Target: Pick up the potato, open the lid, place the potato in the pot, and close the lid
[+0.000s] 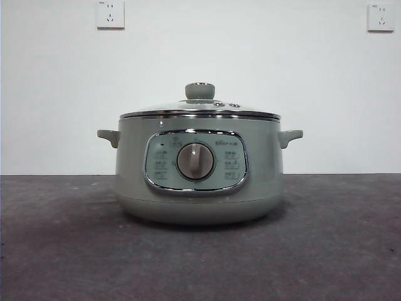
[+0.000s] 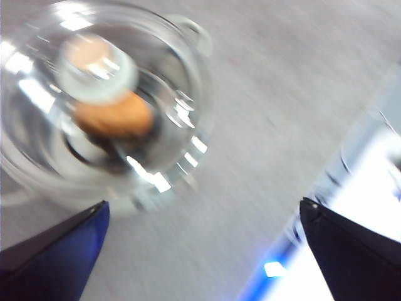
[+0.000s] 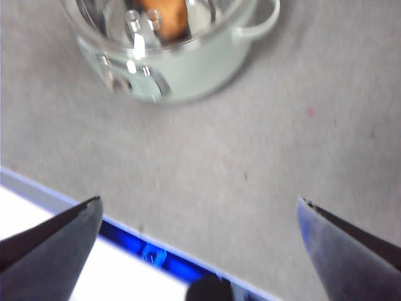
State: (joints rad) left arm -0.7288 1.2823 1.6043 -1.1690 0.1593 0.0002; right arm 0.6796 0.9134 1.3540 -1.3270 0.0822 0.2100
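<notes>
1. Potato [image 2: 114,115] lies inside the pot [image 1: 199,169], under the seated lid [image 1: 200,108].
2. Left tool [image 2: 200,251] and right tool [image 3: 197,244] hang released, well apart from it.
3. Judged finished; arms should retreat without brushing the tabletop [image 1: 338,251].

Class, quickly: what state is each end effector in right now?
Left end effector: open, holding nothing.
Right end effector: open, holding nothing.

The pot [image 1: 199,182] panel's markings are too small to read
</notes>
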